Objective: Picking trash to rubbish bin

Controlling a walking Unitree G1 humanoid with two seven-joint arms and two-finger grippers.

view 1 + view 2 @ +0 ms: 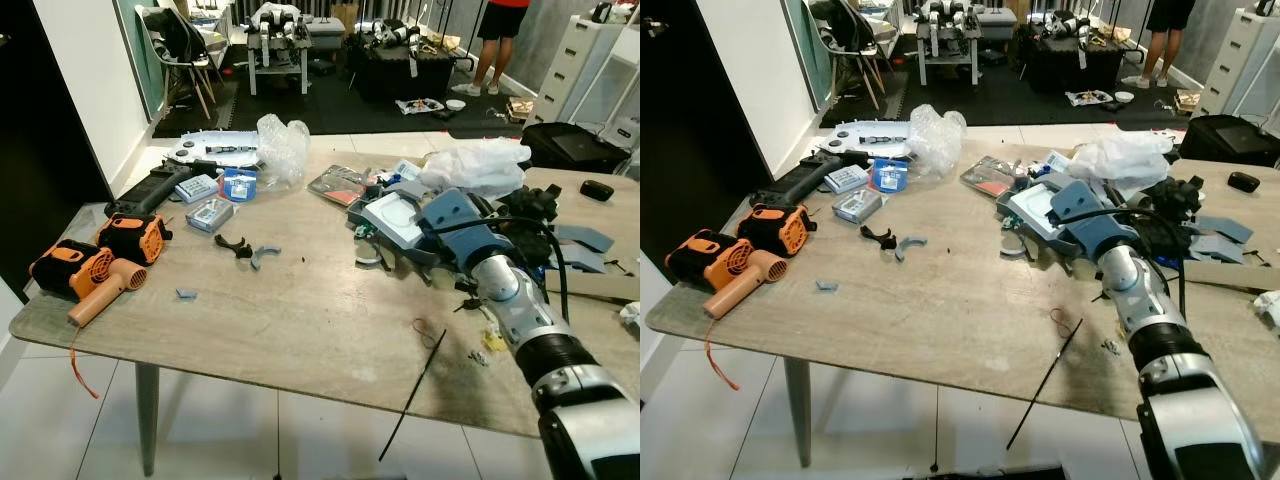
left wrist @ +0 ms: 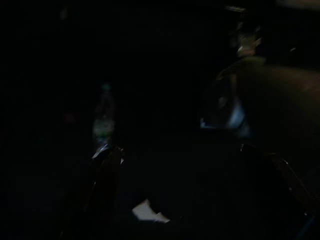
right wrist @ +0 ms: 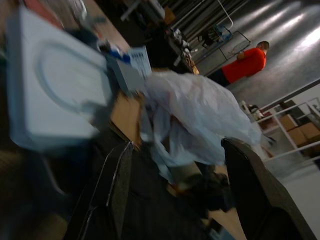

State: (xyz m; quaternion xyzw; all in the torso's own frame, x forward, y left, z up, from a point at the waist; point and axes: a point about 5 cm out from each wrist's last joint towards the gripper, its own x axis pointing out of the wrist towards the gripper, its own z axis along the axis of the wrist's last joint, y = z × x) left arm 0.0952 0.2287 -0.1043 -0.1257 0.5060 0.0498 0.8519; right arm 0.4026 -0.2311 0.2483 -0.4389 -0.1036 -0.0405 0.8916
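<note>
On table (image 1: 300, 310) far right side, white plastic bag (image 1: 478, 165) lies crumpled, long axis roughly crosswise along far edge; right gripper (image 3: 175, 195) reaches toward it, fingers (image 3: 117, 185) spread wide, holding nothing, bag just ahead between them; left gripper in dark, spread unclear

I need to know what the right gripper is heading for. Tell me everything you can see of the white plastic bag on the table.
The white plastic bag is thin, crumpled, slightly translucent film, bunched into a loose mound rather than lying flat. It sits at the table's far right side, on top of a heap of clutter, beside a white and blue box. The right gripper is open and points at the bag, its fingers either side of it but not yet closed on it.
</note>
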